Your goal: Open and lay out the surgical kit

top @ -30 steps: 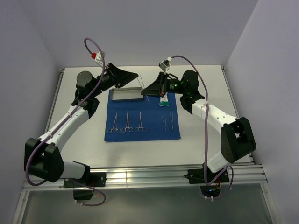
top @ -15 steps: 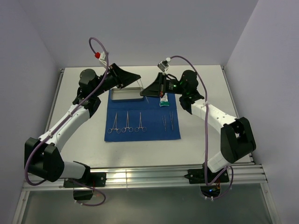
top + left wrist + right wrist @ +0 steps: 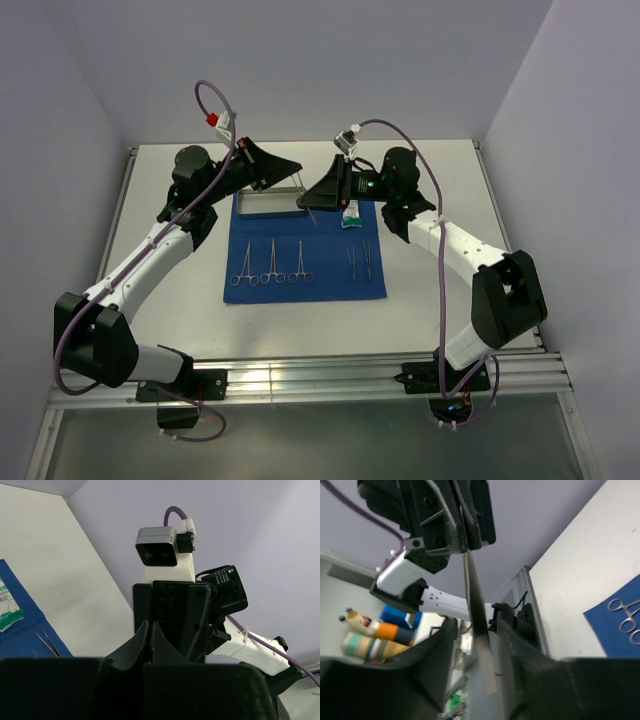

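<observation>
- Since the earlier top view, both arms have edged slightly toward each other above the tray's right end. The things lying on the cloth have kept their places.
- Right gripper (image 3: 477,647): its fingers (image 3: 437,655) are open on either side of a flat steel strip (image 3: 472,605), which they do not grip.
- The strip's long axis runs away from the right fingers, straight toward the left gripper (image 3: 298,168).
- In the right wrist view the strip's far tip meets the left fingertips.
- Left fingers (image 3: 132,642): they are drawn together to a narrow slit. It cannot be told whether they pinch the strip.
- Steel tray (image 3: 265,203): it sits on the far-left part of the blue cloth (image 3: 330,275), with its long axis left to right. The two grippers cover its right end.
- Three ring-handled clamps (image 3: 272,262): they lie parallel on the cloth, long axes near to far, rings toward the near edge.
- Two straight instruments (image 3: 358,258): they lie side by side to the right of the clamps, on the same axis.
- White-green packet (image 3: 350,217): it is at the cloth's far-right part, partly under the right gripper.
- The cloth lies flat on the counter (image 3: 430,300).
- In the top view the strip is only a faint thin line. In the left wrist view it cannot be made out, and the left gripper's own dark body fills the lower part of that view.
</observation>
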